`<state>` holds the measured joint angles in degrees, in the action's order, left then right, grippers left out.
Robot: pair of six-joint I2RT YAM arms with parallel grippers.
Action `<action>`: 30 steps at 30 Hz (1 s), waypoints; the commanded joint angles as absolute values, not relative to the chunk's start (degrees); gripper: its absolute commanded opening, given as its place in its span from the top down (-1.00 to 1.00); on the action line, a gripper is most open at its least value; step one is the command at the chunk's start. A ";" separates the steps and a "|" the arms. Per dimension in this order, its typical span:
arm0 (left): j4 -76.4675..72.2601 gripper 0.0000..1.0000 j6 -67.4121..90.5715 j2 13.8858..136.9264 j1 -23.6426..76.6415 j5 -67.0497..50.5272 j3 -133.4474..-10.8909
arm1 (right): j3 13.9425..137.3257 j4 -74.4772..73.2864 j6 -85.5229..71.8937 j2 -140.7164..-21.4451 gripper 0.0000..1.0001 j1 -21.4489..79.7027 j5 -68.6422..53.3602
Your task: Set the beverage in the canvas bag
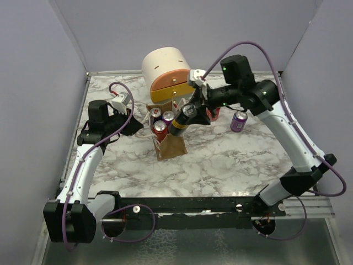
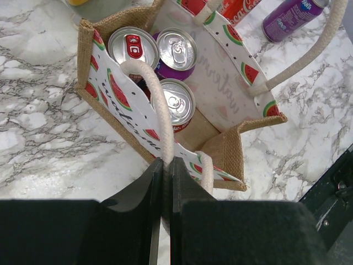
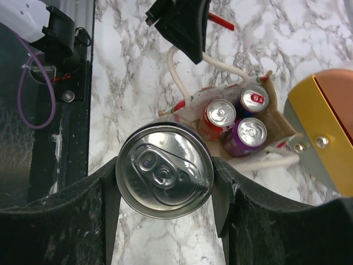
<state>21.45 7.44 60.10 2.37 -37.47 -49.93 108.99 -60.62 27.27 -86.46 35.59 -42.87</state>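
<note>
The canvas bag (image 1: 171, 146) stands open mid-table, tan at the ends with watermelon-print sides. It holds three upright cans: one red (image 2: 131, 45), one dark blue and one purple (image 2: 176, 51). My left gripper (image 2: 165, 171) is shut on the bag's near cream handle (image 2: 157, 105) and holds it up; it sits left of the bag in the top view (image 1: 141, 125). My right gripper (image 3: 166, 187) is shut on a dark beverage can (image 3: 164, 175). It holds the can tilted over the bag's right side (image 1: 182, 119), above its opening. The bag also shows in the right wrist view (image 3: 276, 118).
A cream-and-orange rounded drawer box (image 1: 167, 74) stands just behind the bag. A purple can (image 1: 239, 121) and a red can (image 1: 214, 114) are on the marble table (image 1: 220, 160) to the right. Grey walls enclose the back and sides.
</note>
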 commanded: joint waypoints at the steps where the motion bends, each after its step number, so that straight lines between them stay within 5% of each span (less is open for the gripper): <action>1: 20.36 1.00 8.18 59.91 2.73 -39.96 -51.49 | 114.72 -54.90 28.11 -91.04 0.48 40.21 -37.65; 13: 20.06 1.00 8.15 59.92 2.72 -41.42 -51.39 | 122.09 -54.27 25.21 -104.22 0.54 41.38 -26.20; 30: 20.13 1.00 7.81 59.12 2.81 -41.12 -51.25 | 115.00 -54.51 25.75 -108.05 0.56 42.26 -21.22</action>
<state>21.06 7.81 60.07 2.39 -39.55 -49.95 116.62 -58.72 25.76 -107.79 41.65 -21.37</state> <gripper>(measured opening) 0.090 0.581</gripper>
